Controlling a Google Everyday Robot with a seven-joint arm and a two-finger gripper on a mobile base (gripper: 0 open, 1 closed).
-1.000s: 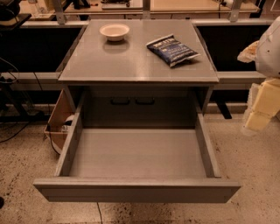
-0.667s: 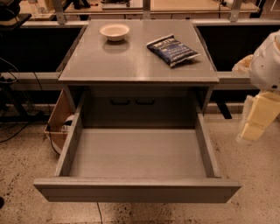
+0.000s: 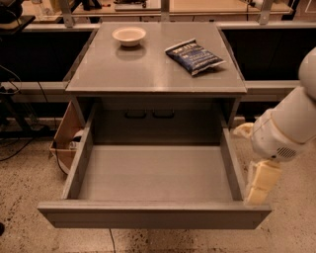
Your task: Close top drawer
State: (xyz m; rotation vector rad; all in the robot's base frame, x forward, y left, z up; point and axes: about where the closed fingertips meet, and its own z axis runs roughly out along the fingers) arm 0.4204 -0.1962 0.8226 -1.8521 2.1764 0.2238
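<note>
Just beside the right front corner of the top drawer (image 3: 153,217), which stands pulled fully out beneath the bench (image 3: 148,69), the pincer (image 3: 257,193) hangs in the approach step, its open-or-closed state indiscernible; next, it likely must get in front of the front panel and push inward.

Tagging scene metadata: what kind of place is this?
Likely a lab or workshop: speckled floor, workbenches behind the grey cabinet. Top drawer stands open; gripper hangs by its right front corner.
</note>
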